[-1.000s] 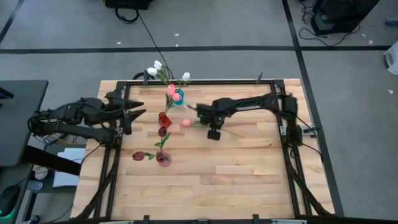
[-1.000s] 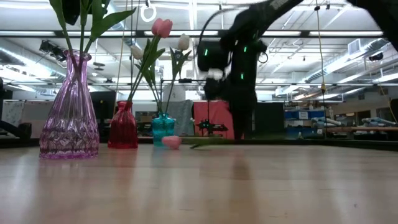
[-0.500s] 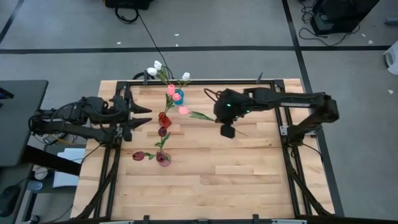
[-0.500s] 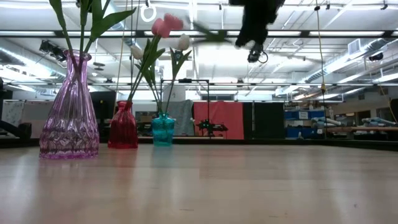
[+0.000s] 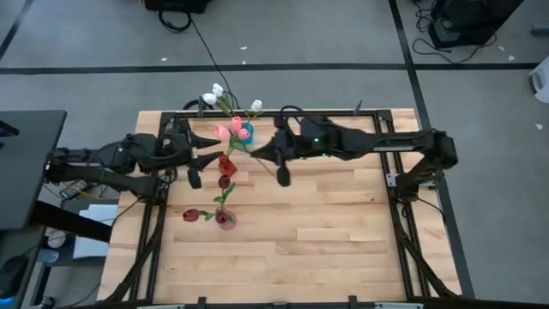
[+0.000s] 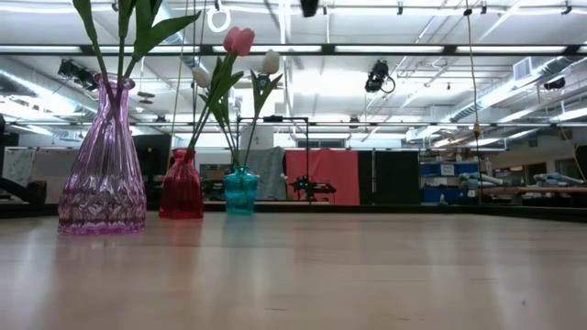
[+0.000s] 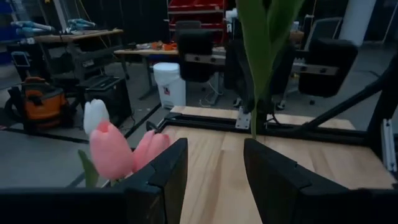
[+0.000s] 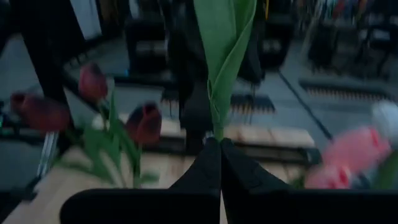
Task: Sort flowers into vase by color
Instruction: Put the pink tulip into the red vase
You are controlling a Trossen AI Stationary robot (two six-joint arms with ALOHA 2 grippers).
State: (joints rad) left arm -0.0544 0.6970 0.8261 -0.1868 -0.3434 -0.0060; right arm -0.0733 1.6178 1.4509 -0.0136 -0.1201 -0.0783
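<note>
Pinching a flower stem in my right gripper (image 5: 255, 151), fingers closed tight on it in the right wrist view, green leaf (image 8: 222, 50) rising straight from the closed tips; I am holding it partway up the stem, probably so the head stays free above the vases; from above, a pink head (image 5: 223, 131) is showing just past my fingertips, beside the teal vase (image 5: 246, 131), though I cannot tell for sure that it is the one on my stem; I am reaching across the table (image 5: 343, 223) toward the vase row because that is where the colours are being grouped.

My left gripper (image 5: 212, 142) is waiting with fingers parted and nothing between them, pointing at the same spot from the other side, likely ready to take the stem; its wrist view is showing two pink heads (image 7: 112, 149) and a white one (image 7: 96, 116) just beside its fingers, and a green stem hanging ahead.

Teal vase is already holding white tulips; red vase (image 6: 182, 186) standing next to it; purple vase (image 6: 103, 160) standing nearest the low camera with dark red heads (image 5: 192, 215) leaning out of it; vases sitting in a line so each colour is getting its own.

Judging the next step as passing the stem to my left gripper, before lowering it into a vase neck; the narrow openings and crowded stems are the risk.
</note>
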